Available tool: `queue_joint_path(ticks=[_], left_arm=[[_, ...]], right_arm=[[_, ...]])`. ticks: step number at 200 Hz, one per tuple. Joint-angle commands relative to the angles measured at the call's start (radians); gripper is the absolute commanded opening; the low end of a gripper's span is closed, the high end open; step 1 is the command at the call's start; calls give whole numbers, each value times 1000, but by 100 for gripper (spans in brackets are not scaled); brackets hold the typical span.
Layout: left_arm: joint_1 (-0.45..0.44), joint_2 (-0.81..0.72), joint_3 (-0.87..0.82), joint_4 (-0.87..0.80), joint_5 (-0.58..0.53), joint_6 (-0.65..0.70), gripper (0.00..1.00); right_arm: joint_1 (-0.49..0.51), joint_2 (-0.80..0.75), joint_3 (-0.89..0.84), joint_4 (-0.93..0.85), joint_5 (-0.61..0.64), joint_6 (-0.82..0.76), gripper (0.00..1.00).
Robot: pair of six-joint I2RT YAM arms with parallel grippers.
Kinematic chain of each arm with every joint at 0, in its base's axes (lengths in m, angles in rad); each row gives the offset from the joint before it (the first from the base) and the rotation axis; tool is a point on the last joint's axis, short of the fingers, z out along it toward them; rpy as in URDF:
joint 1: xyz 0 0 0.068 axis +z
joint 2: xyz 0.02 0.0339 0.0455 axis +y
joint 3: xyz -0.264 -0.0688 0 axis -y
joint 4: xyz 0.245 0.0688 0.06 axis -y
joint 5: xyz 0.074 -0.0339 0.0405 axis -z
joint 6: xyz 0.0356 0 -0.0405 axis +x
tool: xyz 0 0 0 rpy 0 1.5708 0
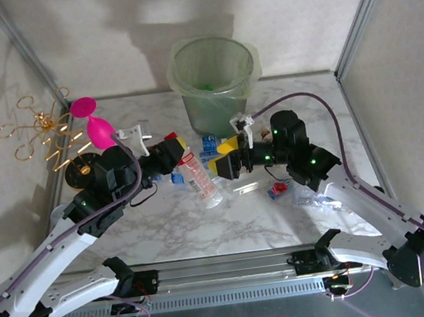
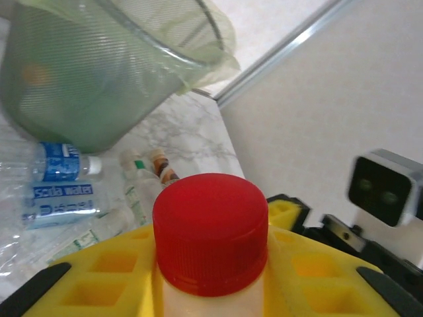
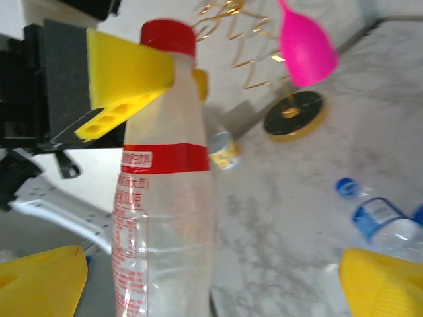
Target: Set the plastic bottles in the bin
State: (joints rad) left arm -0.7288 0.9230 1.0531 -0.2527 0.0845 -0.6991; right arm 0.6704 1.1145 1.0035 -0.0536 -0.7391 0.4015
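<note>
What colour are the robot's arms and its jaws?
The left arm and right arm are white near their bases and black further along, with little green lights on the black parts. A thin purple cable runs along each. The jaws are bright yellow blocks with square holes in them.

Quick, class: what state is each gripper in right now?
Left gripper: shut on the neck of the red-capped clear plastic bottle.
Right gripper: open, jaws apart, still short of that bottle.
</note>
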Motion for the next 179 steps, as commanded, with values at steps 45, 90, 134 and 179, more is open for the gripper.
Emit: queue_joint_path(ticks=[45,90,134,179], left_arm=[[6,-30,54,68,113,85,30],[5,-41,55,87,124,87,28],[6,-55,47,92,140,85,26],[6,-71,42,84,128,89,45]], right_arm=[[139,88,18,291,-286,166,99],[157,122,17,304,-214,177,91],[157,143,-3,354,-187,216,69],[157,143,15,343,-179,198,51]])
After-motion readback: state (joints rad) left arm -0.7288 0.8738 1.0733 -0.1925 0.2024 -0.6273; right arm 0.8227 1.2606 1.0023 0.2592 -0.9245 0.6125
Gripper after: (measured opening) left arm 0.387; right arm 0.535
